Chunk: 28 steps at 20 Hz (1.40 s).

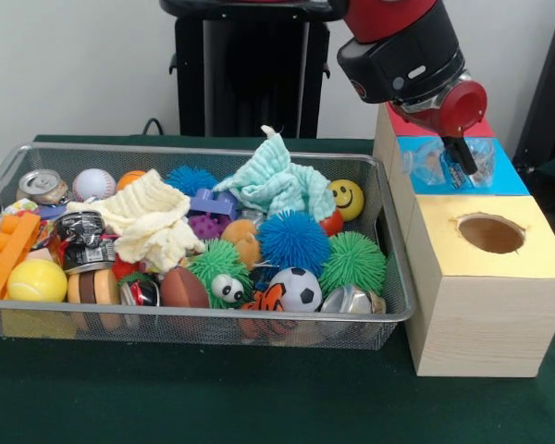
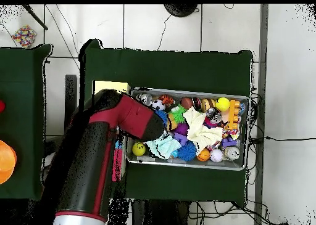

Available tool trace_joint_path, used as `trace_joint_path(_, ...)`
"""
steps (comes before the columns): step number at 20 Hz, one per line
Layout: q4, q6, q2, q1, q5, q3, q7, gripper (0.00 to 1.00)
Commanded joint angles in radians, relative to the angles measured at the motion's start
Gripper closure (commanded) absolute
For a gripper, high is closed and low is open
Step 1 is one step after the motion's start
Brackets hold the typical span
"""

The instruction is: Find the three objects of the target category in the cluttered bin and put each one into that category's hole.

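Observation:
The silver wire-mesh bin point(image 1: 213, 319) holds several balls, spiky toys, cans, cloths and a toy block; it also shows in the overhead view point(image 2: 185, 91). My gripper point(image 1: 460, 155) hangs over the blue-topped box point(image 1: 509, 176), shut on a crumpled clear plastic piece point(image 1: 430, 165) held just above the blue top. The red-topped box point(image 1: 402, 125) stands behind it, mostly covered by my arm, and its hole is hidden. In the overhead view my arm point(image 2: 99, 155) covers the gripper and part of the red and blue boxes.
The yellow-topped box point(image 1: 527, 264) with its round hole point(image 1: 491, 234) stands nearest the camera, right of the bin; its top shows in the overhead view point(image 2: 111, 85). A green cloth covers the table point(image 1: 259, 398). A black frame point(image 1: 240, 83) stands behind the bin.

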Motion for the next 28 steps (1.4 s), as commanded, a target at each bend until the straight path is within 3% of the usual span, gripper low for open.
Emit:
trace_joint_path(1, 0.076, 0.019, 0.274, -0.013, -0.141, -0.024, 0.262, 1.00)
trace_joint_path(15, 0.031, -0.121, 0.331, 0.015, -0.138, -0.080, 0.285, 1.00)
trace_joint_path(28, 0.029, -0.214, 0.318, -0.006, -0.063, -0.076, 0.256, 1.00)
